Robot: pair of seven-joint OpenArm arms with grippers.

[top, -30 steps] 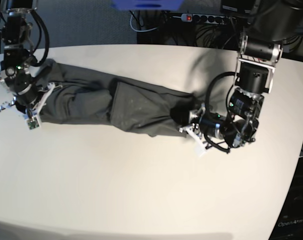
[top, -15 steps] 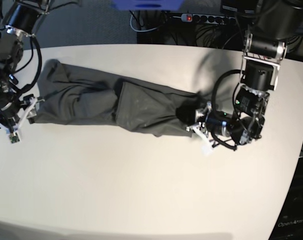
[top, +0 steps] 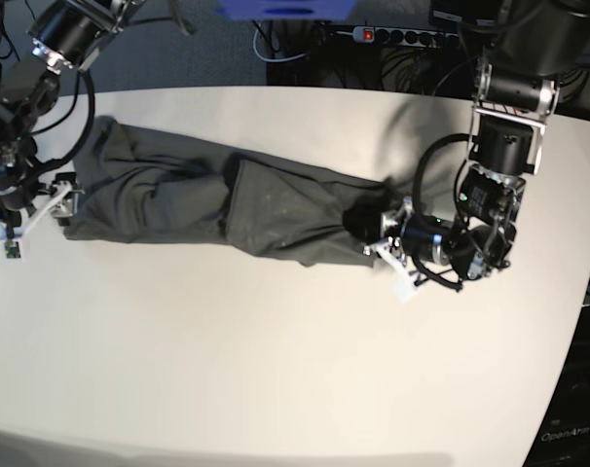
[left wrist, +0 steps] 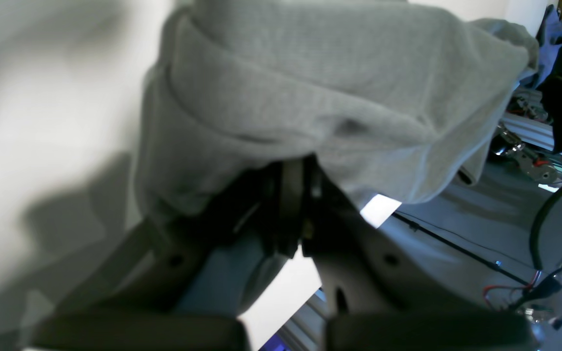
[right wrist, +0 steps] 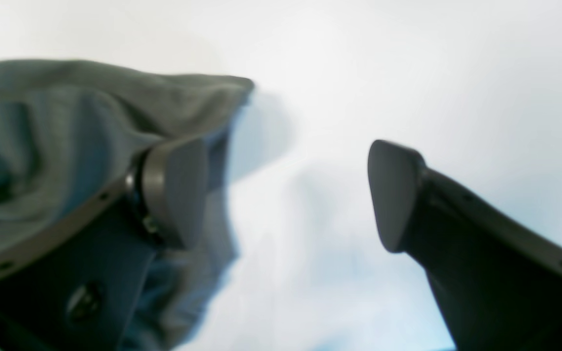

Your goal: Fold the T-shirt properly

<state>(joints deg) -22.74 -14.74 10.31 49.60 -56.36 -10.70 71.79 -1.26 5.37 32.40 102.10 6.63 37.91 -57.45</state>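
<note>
Currently the dark olive-grey thin cotton T-shirt (top: pixel 217 199) lies as a long rumpled band across the upper half of the white table (top: pixel 276 370) in the base view. At its right end, the left gripper (top: pixel 385 238) is clenched on the cloth. At frame left, the right gripper (right wrist: pixel 286 195) is released, jaws spread wide, just beside the shirt's edge.
</note>
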